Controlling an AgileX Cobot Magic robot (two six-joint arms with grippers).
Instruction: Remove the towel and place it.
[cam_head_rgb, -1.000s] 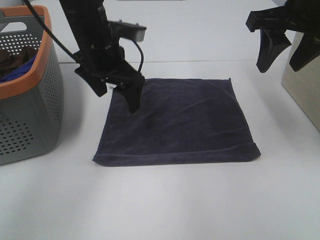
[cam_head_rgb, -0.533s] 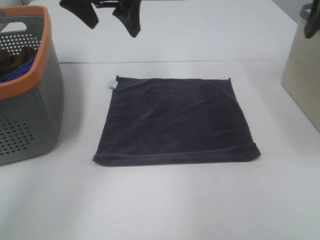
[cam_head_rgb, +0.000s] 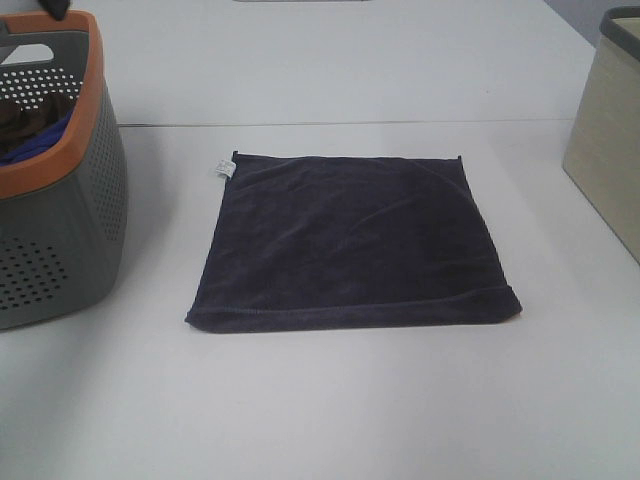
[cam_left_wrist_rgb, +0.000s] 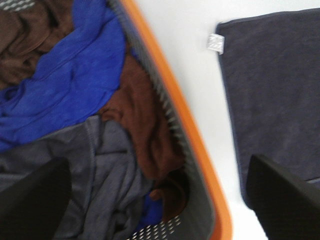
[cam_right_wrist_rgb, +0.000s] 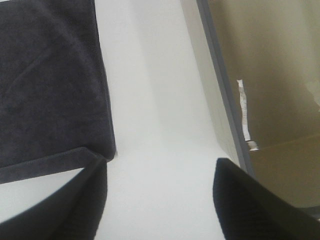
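Withdrawn from the overhead view since a second ago: both arms, the left one then hovering above the far-left corner of the towel (cam_head_rgb: 352, 243), now raised clear. Left gripper (cam_left_wrist_rgb: 160, 200): fingers spread wide, empty, hovering over the rim of the basket (cam_head_rgb: 88, 120) above the brown cloth (cam_left_wrist_rgb: 145, 130) and the blue cloth (cam_left_wrist_rgb: 65, 85); right gripper (cam_right_wrist_rgb: 155, 205): fingers likewise apart, empty, between towel edge and beige box (cam_right_wrist_rgb: 260, 100). Towel: flat on the desk (cam_head_rgb: 320, 410), white tag (cam_head_rgb: 223, 168) at the far-left corner, untouched; judged removed and placed.
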